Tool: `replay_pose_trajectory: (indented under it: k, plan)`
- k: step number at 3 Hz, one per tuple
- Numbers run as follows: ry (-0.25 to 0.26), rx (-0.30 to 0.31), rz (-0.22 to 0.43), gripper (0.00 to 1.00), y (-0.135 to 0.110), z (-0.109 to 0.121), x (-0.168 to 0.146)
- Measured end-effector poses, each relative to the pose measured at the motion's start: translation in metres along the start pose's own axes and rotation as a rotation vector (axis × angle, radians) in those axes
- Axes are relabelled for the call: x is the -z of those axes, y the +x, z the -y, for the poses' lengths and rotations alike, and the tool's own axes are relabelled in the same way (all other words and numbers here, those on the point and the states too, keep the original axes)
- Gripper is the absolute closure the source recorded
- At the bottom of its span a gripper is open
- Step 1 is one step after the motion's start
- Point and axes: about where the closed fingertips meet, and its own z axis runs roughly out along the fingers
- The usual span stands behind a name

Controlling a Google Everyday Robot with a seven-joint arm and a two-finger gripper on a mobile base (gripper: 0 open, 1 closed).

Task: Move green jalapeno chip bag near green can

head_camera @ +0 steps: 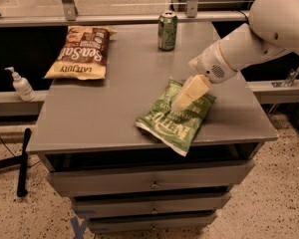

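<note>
Over the green jalapeno chip bag (175, 123) hangs the gripper (183, 101); apart or together, cannot tell

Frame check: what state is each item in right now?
green jalapeno chip bag: lying flat, front corner overhanging the table
green can: upright, back of table
brown chip bag: lying flat, back left
pump bottle: upright on the left ledge
drawers: shut
gripper: low over the green jalapeno chip bag
</note>
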Motion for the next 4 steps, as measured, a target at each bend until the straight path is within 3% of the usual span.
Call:
replay_pose_trajectory:
  k: [2,4]
  plan:
    - [-0.005,-0.04,-0.018,0.41,0.021,-0.003,-0.008]
    - [0.035,-0.067,-0.004,0.88,0.024,0.003,0.003]
